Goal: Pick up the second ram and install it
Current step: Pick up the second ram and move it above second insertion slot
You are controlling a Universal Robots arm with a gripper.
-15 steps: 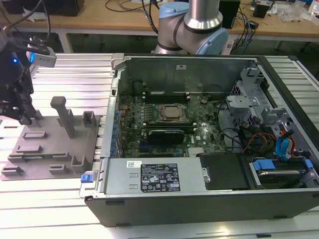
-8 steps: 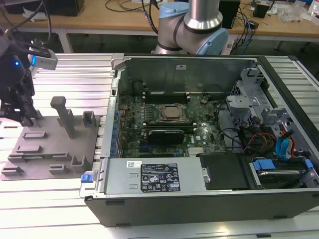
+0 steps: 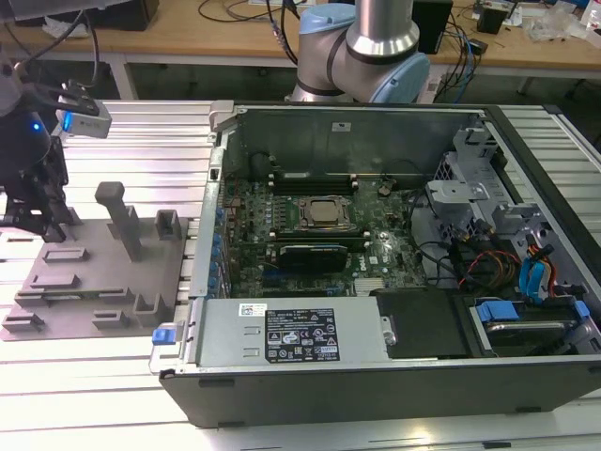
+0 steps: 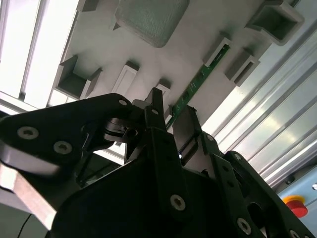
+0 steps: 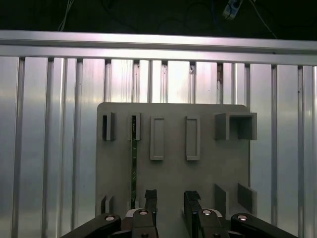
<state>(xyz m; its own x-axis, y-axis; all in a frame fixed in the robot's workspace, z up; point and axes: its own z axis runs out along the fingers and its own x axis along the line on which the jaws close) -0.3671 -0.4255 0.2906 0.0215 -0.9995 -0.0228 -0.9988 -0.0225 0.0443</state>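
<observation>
The second ram (image 5: 132, 171) is a thin green stick standing on edge in a slot of the grey holder plate (image 5: 173, 168). In the second wrist view the ram (image 4: 197, 85) runs slantwise across the plate (image 4: 163, 64). My gripper (image 5: 171, 203) hangs over the plate's near edge, open, with nothing between its black fingers (image 5: 150, 201). The stick lies just to one side of the nearer finger, not in the gap. On the exterior view's left the gripper (image 3: 39, 224) hovers above the far end of the plate (image 3: 94, 282).
An open computer case (image 3: 526, 376) lies at the exterior view's right, with its motherboard (image 3: 376, 258), processor socket (image 3: 324, 214) and a black card (image 3: 310, 254) exposed. Upright pegs (image 3: 120, 218) and blocks (image 3: 167, 225) rise from the plate. Ribbed aluminium table (image 5: 49, 124) surrounds it.
</observation>
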